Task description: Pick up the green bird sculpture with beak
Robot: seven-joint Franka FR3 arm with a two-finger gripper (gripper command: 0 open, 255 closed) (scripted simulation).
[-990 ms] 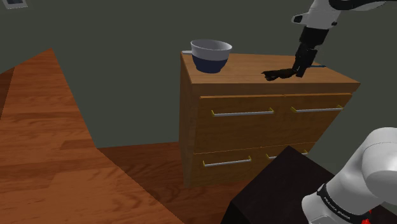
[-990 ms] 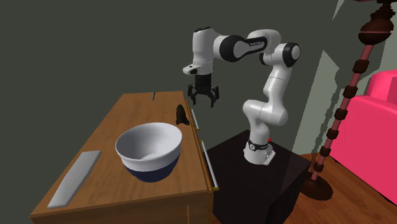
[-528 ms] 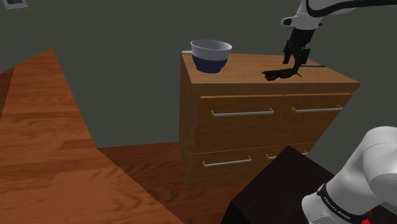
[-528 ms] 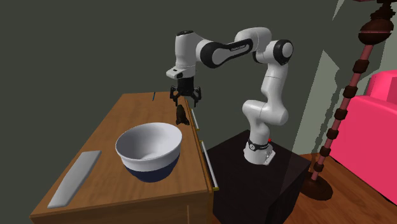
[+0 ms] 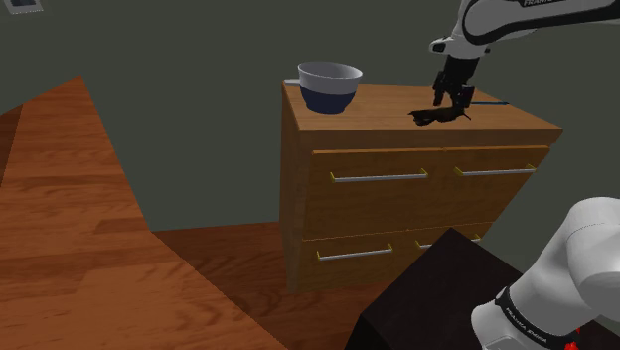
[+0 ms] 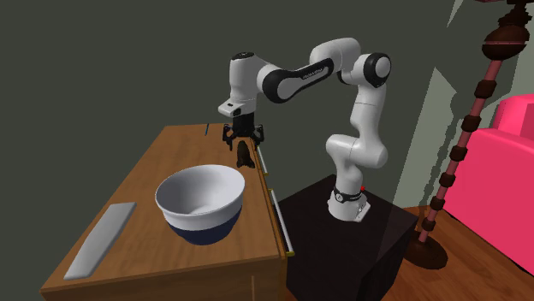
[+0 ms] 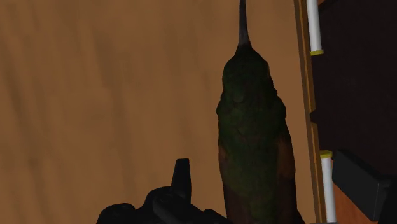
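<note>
The bird sculpture (image 5: 430, 117) is dark green with a long thin beak and lies on the wooden dresser top (image 5: 387, 111), near its front edge. In the second exterior view the bird sculpture (image 6: 244, 156) is just beyond the bowl. My gripper (image 5: 453, 98) hangs right over it, pointing down, and is open. From the second exterior view the gripper (image 6: 243, 140) has a finger on each side of the bird's upper part. In the wrist view the bird sculpture (image 7: 251, 127) lies between the spread fingers (image 7: 181, 181), and neither finger presses on it.
A white bowl with a dark blue base (image 6: 201, 203) stands on the dresser, with a flat grey bar (image 6: 100, 239) beside it. A thin blue stick (image 5: 489, 100) lies at the far end. The dark stand (image 6: 342, 248), a lamp pole (image 6: 466, 137) and a pink sofa (image 6: 509, 162) lie off the dresser.
The arm has swung the gripper from beside the bird to directly above it and lowered it around the bird. The bird has not moved.
</note>
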